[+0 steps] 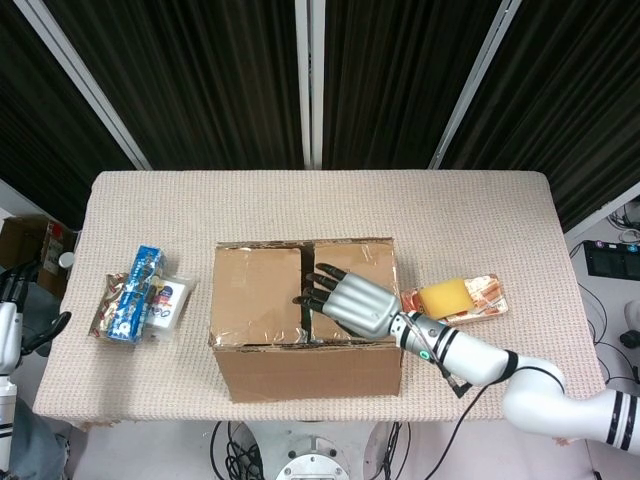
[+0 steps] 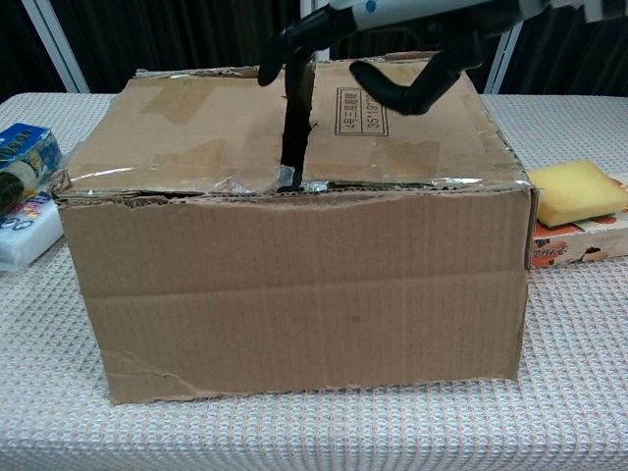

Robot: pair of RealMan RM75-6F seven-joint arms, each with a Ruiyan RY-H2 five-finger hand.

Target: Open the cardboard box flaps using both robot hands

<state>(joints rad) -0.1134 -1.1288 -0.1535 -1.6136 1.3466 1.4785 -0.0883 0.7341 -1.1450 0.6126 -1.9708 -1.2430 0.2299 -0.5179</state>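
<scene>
The cardboard box point(image 1: 305, 320) is sitting near the front of the worktop point(image 1: 480, 215), its 2 top flaps lying flat. The right hand point(image 1: 350, 298) is resting spread over the right flap point(image 1: 355, 275) — fingertips point(image 2: 288, 118) dipping into the centre seam, holding nothing
</scene>
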